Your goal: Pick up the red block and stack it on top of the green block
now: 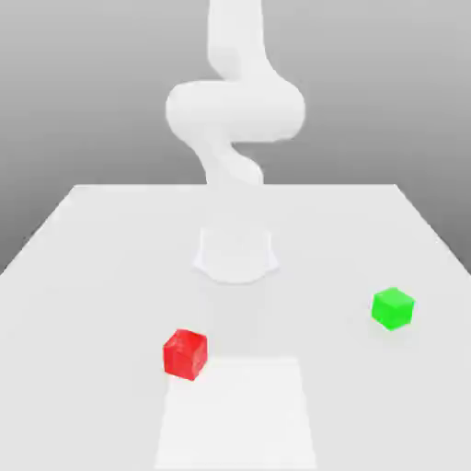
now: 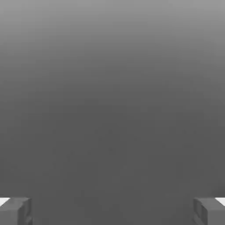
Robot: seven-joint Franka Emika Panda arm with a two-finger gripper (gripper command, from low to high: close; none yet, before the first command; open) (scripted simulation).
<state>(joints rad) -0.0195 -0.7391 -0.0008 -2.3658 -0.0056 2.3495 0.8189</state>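
Note:
The red block (image 1: 186, 354) sits on the white table (image 1: 92, 276), toward the front and on the exterior view's left. The green block (image 1: 394, 308) rests on the same table on the exterior view's right, a little farther back and well apart from the red one. In the hand view my gripper (image 2: 112, 212) is open: its two grey fingertips (image 2: 17, 212) stand far apart with nothing between them, against a plain grey background. Neither block is near the fingers there.
The arm's white base (image 1: 235, 254) stands at the table's middle, behind both blocks, and its links (image 1: 235, 110) rise above it. A paler rectangular patch (image 1: 235, 414) lies at the table's front edge beside the red block.

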